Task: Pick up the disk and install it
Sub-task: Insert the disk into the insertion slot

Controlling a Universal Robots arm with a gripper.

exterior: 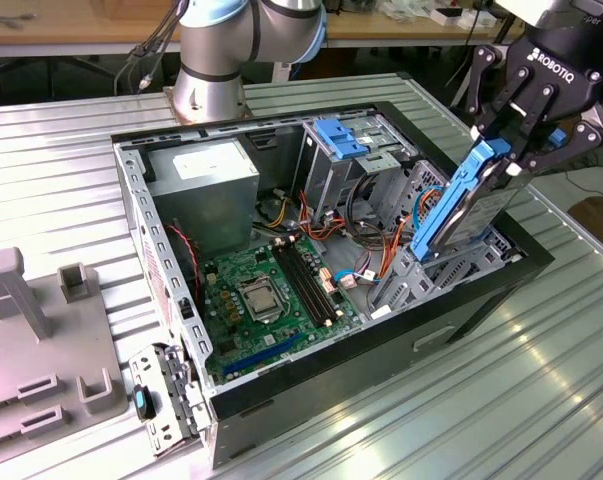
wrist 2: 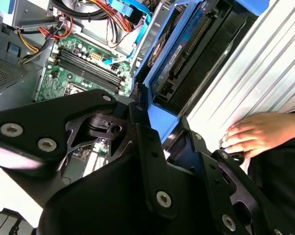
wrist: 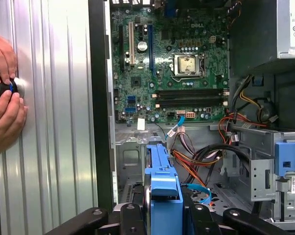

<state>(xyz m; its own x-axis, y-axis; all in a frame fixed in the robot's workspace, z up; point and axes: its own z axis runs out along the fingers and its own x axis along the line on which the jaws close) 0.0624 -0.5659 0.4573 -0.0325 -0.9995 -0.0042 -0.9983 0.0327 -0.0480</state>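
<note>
The arm's base stands at the upper centre of the exterior view, its grey and pale-blue joints rising out of frame; the black gripper enters at the upper right, wrist high, fingers angled down toward the frame's left — clamped on the upper end of the disk.

An open computer case lies on the ribbed metal surface; inside it sit a green motherboard and a grey power supply.
</note>
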